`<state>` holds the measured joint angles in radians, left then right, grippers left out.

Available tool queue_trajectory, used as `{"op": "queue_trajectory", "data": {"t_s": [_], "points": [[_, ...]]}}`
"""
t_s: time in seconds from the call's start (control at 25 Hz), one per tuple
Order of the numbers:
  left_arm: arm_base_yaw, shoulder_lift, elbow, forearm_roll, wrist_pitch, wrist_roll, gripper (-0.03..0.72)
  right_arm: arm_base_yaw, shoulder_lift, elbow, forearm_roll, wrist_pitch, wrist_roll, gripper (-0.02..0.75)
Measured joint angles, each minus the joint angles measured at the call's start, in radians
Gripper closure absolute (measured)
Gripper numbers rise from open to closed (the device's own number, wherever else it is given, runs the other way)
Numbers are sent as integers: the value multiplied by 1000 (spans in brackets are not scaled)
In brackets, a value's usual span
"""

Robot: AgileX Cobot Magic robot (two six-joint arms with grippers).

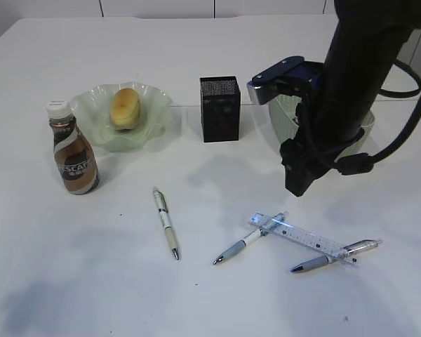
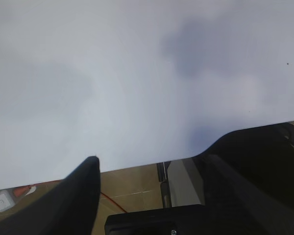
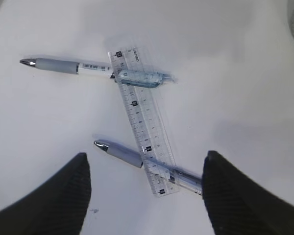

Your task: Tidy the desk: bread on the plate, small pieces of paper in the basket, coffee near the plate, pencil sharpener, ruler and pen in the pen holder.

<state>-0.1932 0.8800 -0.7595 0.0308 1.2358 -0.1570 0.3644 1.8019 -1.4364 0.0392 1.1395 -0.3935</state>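
Right wrist view shows the open right claw (image 3: 144,196) above the ruler (image 3: 143,120), thin, stiff, slick plastic lying across two pens, best pinched across its width.

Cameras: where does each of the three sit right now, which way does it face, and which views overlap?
Exterior view: in front of the desk, looking down at a slant at the bottle, plate, pen holder, pens and ruler; the right arm shows.
Left wrist view: near the desk's edge, facing bare tabletop and floor; two dark fingers show.
Right wrist view: above the ruler, looking down; both fingers frame it.
Shared: exterior and right wrist views both show the ruler lying across two pens.
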Motion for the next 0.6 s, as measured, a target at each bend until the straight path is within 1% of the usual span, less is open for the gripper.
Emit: {"op": "queue_trajectory", "data": {"t_s": [0.4, 0.6], "points": [[0, 0, 0, 0, 0, 0, 222, 0, 137, 0, 2, -17, 28, 186], [0, 0, 0, 0, 0, 0, 222, 0, 161, 0, 2, -36, 32, 186]]}}
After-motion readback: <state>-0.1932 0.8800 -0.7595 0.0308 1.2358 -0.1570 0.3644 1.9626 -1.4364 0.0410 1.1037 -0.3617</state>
